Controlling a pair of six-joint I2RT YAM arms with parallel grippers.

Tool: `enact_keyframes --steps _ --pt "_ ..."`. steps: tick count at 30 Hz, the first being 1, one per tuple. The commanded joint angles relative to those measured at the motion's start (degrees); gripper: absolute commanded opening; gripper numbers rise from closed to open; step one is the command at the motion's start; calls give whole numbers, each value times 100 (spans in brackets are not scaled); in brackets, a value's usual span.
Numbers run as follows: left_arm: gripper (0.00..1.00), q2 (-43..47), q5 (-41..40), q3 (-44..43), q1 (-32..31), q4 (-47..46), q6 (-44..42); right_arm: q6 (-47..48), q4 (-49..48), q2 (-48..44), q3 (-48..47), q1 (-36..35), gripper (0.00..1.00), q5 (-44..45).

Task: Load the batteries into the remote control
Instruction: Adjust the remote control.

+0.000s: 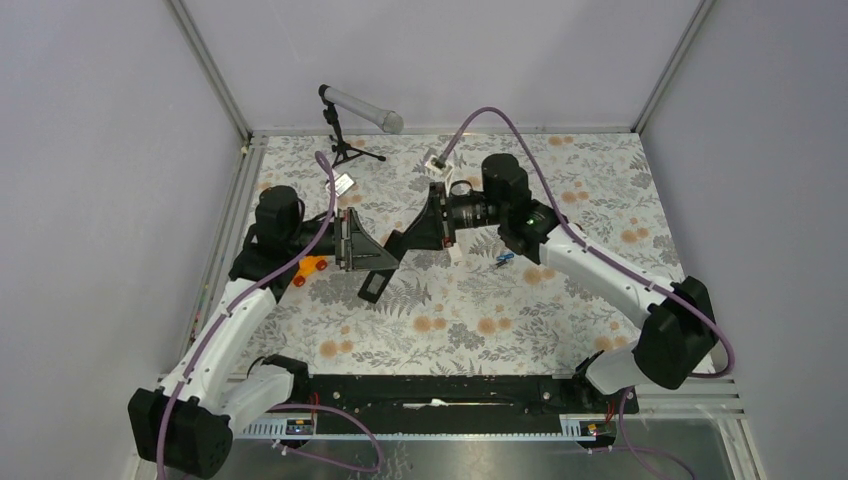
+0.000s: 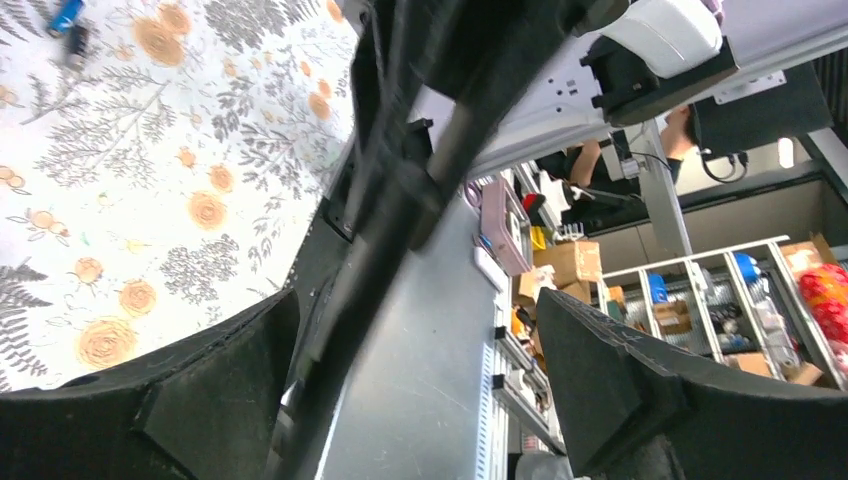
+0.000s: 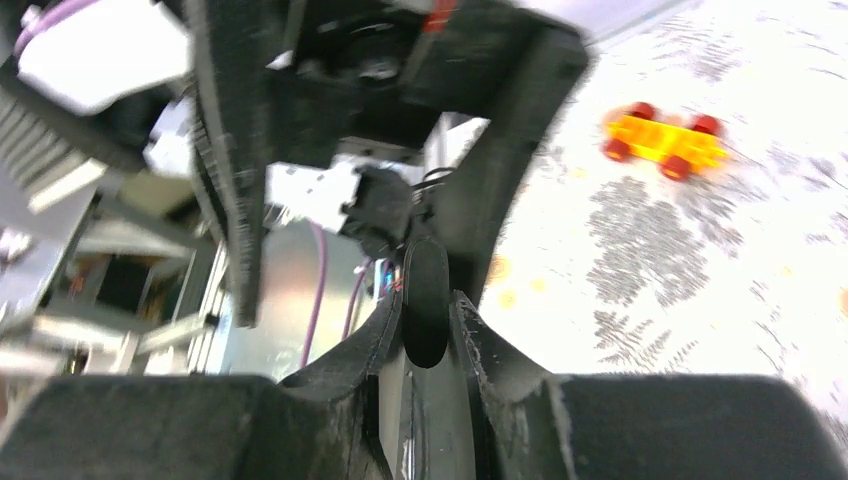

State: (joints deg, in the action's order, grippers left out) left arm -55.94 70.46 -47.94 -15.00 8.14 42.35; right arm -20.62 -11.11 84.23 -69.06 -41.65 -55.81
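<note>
Wide apart, my left fingers (image 2: pixel 610 385) hold nothing: the remote control (image 2: pixel 385 215) runs slantwise through the gap between them, and I cannot see either finger touching it. My right fingers (image 3: pixel 470 340) stand narrow, pinched on one thin end of that same remote, so it hangs clear of the table (image 1: pixel 480 330) above its middle, carried by the right side alone. As for the job, I judge it barely begun, or at most part done. Two batteries (image 1: pixel 505 258), one blue and one darker, lie loose on the table just right of the middle, close beside my right wrist and apart from the remote. None of the views shows whether the remote's compartment is open or whether any cell sits inside it; in both wrist views the body is only a dark, blurred bar. What is left, then, is at least to pick up those two, seat them the right way round and close the cover, if there is one. An orange toy car (image 3: pixel 662 140) sits nearer the left edge and has no part in this. Of writing I can read none: no brand or marking shows on the remote or the batteries, and the small white tags (image 1: pixel 342 183) on my cables are too small to make out.
</note>
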Motion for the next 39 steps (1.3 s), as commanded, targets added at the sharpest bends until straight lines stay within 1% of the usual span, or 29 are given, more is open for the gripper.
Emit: enact_keyframes --steps 1,3,5,9,11,14,16,19,23,24,26,31,35,39 --pt "93 220 -544 110 15 -150 -183 -854 -200 -590 215 333 0 1378" --pt "93 287 -590 345 12 -694 237 -1224 -271 -819 381 359 0 1932" --pt "93 412 -713 586 6 -1229 598 -1845 -413 -1022 562 382 0 2361" --pt "93 614 -1112 945 6 -1914 1191 -3047 -1276 -1396 1119 381 0 2728" --pt "93 651 -1202 1160 6 -2634 1798 -3525 -1545 -1469 1299 382 0 2861" --pt "88 736 -1365 1365 6 -3571 2663 -3834 -1705 -1468 1442 381 0 2942" --pt "82 786 -1473 1416 6 -4007 3094 -3982 -1832 -1464 1545 378 0 2980" --pt "77 887 -1594 1316 6 -3999 3278 -4171 -1866 -1576 1717 385 0 3124" --pt "78 956 -1697 1173 6 -3426 3023 -4175 -1716 -1861 1892 381 0 3513" --pt "77 927 -1661 1144 6 -3321 2972 -4158 -1704 -1905 1912 379 0 3559" --pt "69 852 -1557 1167 6 -3388 3041 -4091 -1700 -1903 1918 384 0 3529" --pt "44 738 -1395 1152 6 -3432 3139 -4151 -2291 -1746 2093 381 0 3084" --pt "33 721 -1443 1060 6 -3319 3073 -4087 -2399 -1787 2239 378 0 2920" --pt "16 637 -1458 1036 6 -3214 2941 -3969 -2354 -1857 2290 379 0 2773"
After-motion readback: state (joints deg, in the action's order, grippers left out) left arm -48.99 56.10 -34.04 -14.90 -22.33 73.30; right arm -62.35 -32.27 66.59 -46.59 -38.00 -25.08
